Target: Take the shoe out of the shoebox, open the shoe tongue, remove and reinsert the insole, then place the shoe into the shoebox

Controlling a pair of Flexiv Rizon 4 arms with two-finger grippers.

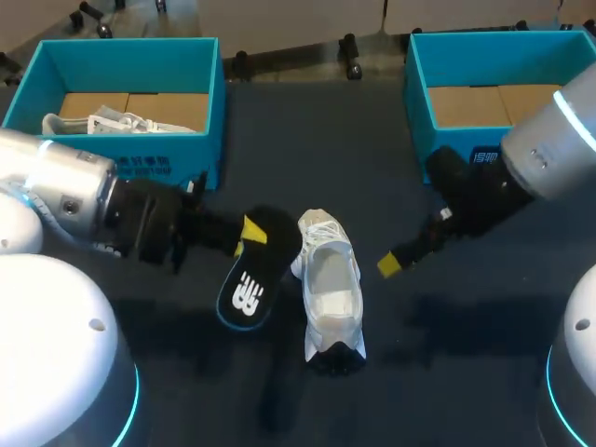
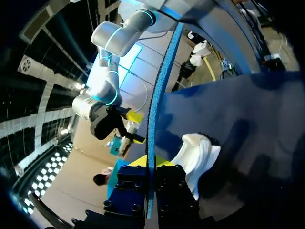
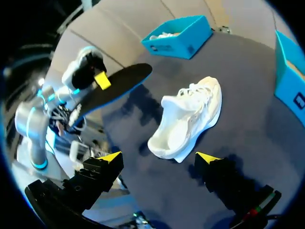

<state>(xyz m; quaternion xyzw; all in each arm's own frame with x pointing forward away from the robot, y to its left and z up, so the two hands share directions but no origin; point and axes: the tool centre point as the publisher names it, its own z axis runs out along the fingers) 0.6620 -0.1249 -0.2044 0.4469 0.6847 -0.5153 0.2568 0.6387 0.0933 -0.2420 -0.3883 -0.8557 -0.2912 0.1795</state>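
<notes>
**Shoe on the table, insole out and held by the left gripper**

The white shoe (image 1: 331,289) is seen lying on the dark table (image 1: 400,177), out of both boxes and roughly midway between the 2 arms. Its long axis runs from the robot's side to the far side, with the laced toe end pointed toward the far edge and the heel end toward the robot.

Just beside its left flank, the black insole (image 1: 250,279) is held raised off the table, slanted, with its printed top side turned up. The left gripper (image 2: 150,164) is closed on the insole's far end, 1 finger on each face.

The right gripper (image 3: 159,158) is spread wide with nothing in it, near the shoe's right side.

Further out stand the left shoebox (image 1: 140,168), in which a second white shoe (image 1: 121,123) lies, and the right shoebox (image 1: 419,102).
</notes>
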